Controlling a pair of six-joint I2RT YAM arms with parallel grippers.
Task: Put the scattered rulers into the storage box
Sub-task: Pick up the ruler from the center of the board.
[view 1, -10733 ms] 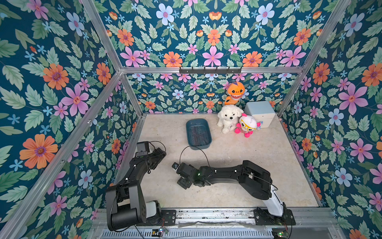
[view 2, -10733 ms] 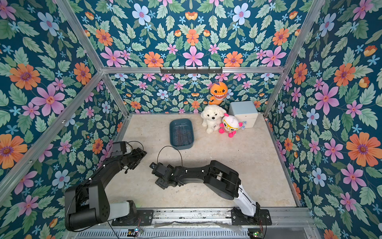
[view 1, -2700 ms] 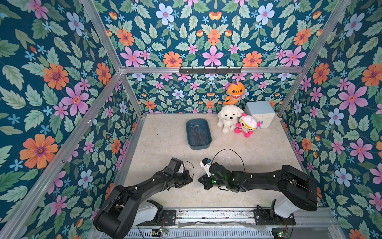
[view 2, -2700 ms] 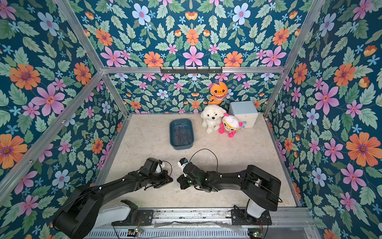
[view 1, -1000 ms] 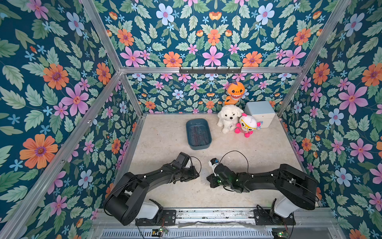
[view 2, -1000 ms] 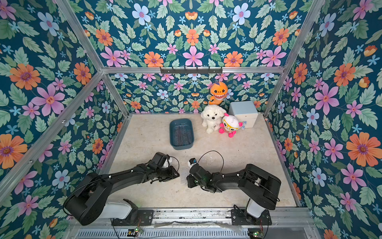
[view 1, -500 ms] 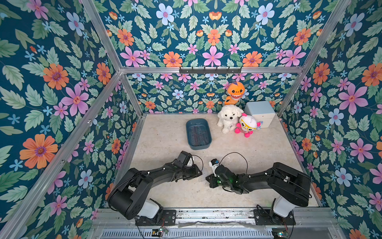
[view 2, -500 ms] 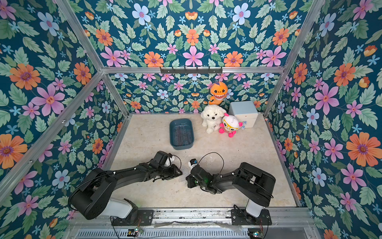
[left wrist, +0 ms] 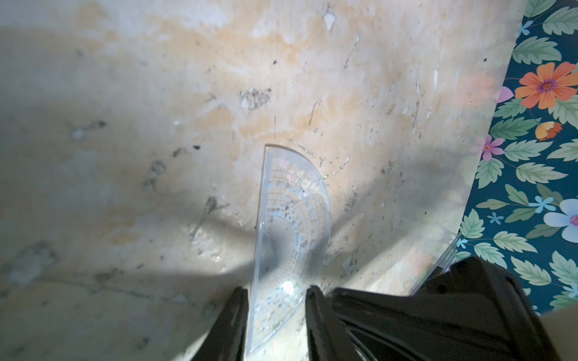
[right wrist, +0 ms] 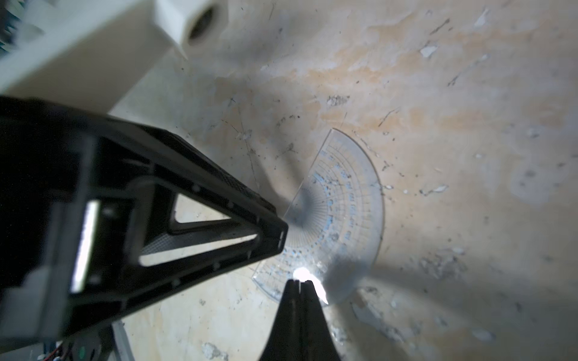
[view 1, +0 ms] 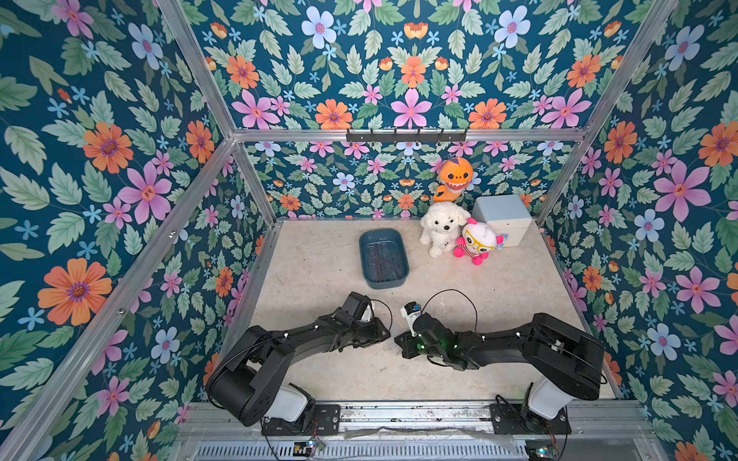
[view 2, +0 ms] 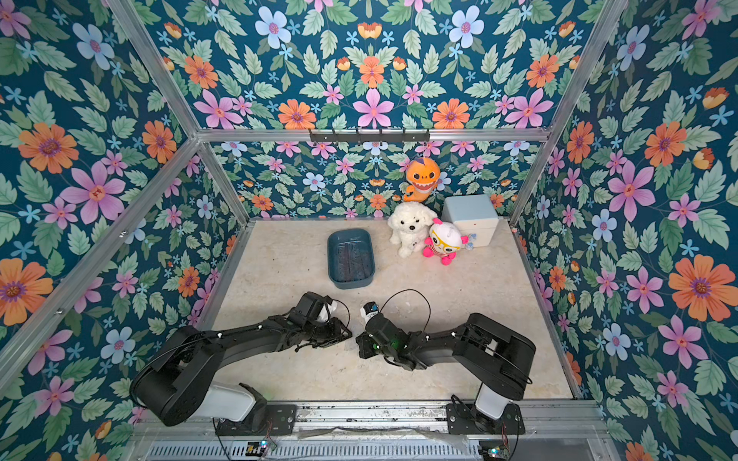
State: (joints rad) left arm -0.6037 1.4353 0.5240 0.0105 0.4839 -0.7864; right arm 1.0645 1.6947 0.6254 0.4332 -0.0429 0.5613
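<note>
Left gripper is standing with its jaws apart, straddling the near end of the protractor. One finger is sitting by the straight edge, and the other is by the arc. I cannot tell whether either pad is touching. The sheet is looking narrowed across its width in the left wrist view, so it may be tipping up on an edge rather than lying flat; this is not settled.

Right gripper is showing both fingers pressed together, with its tips sitting at the rim of one end of the protractor. I cannot tell whether it is pinching or only pinning it.

In both top views the two grippers are meeting tip to tip at the front centre of the table. The clear sheet itself is not showing there.

The storage box is sitting well apart from them toward the back wall, almost straight beyond the left fingertips, with rulers already lying inside.

Judgement: the protractor's long axis is running roughly front to back, across the line between the two arms. That puts it roughly along the box's long side. The left arm is looking the better placed for the carry, and the sheet is likely needing little or no turn on the way.
</note>
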